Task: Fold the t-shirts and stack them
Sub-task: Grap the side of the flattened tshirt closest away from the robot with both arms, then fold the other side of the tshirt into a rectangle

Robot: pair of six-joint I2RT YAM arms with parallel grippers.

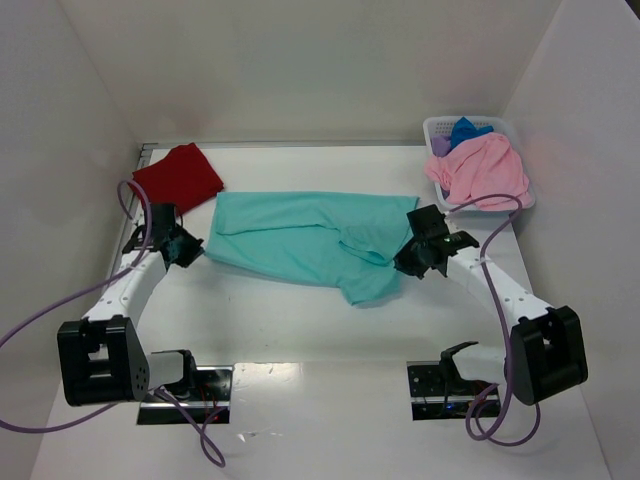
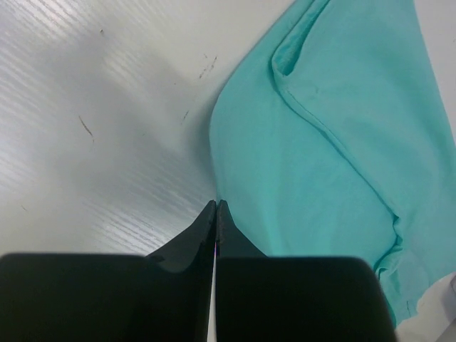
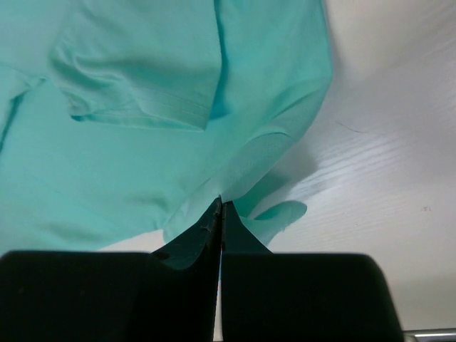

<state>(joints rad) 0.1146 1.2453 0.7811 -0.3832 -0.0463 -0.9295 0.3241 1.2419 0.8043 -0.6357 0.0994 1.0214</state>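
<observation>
A teal t-shirt lies spread across the middle of the table, with a sleeve folded over near its right end. My left gripper sits at the shirt's left edge. In the left wrist view its jaws are shut, and the edge of the teal cloth runs right into the tips. My right gripper is at the shirt's right edge. There its jaws are shut on a pinched fold of the teal fabric, which lifts off the table. A dark red t-shirt lies folded at the back left.
A white perforated basket stands at the back right corner. It holds a pink shirt that hangs over its rim, a blue one and a purple one. White walls close in the table on three sides.
</observation>
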